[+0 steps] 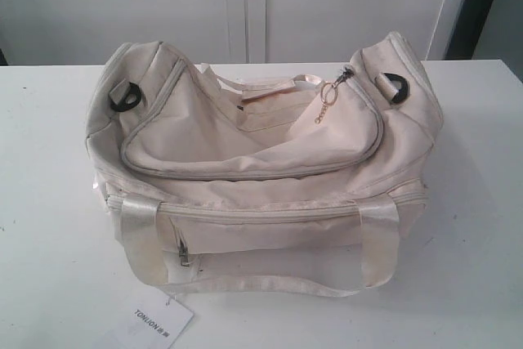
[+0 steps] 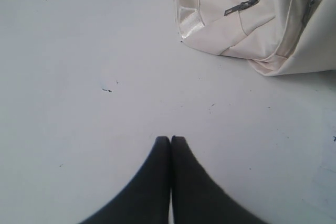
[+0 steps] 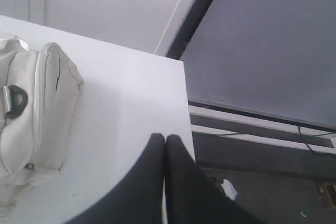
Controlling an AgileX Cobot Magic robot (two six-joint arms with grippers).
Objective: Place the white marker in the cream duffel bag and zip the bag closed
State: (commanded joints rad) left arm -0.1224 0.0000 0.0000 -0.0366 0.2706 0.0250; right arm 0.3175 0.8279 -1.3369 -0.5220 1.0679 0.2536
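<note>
The cream duffel bag point(image 1: 261, 169) lies in the middle of the white table point(image 1: 49, 202), its curved top zipper run round to the right end, where the gold chain pull point(image 1: 328, 104) hangs. The white marker is out of view. Neither gripper shows in the exterior view. In the left wrist view my left gripper point(image 2: 170, 139) is shut with nothing in it, over bare table, apart from the bag's corner point(image 2: 247, 19). My right gripper point(image 3: 165, 137) is shut and empty too, near the table's edge, beside the bag's end point(image 3: 37, 108).
A white paper tag point(image 1: 155, 320) lies at the table's front edge, below the bag. Black D-rings point(image 1: 125, 94) sit at both bag ends. The table's edge point(image 3: 186, 108) drops off to a dark floor point(image 3: 273, 187) by my right gripper. White cabinet doors point(image 1: 245, 6) stand behind.
</note>
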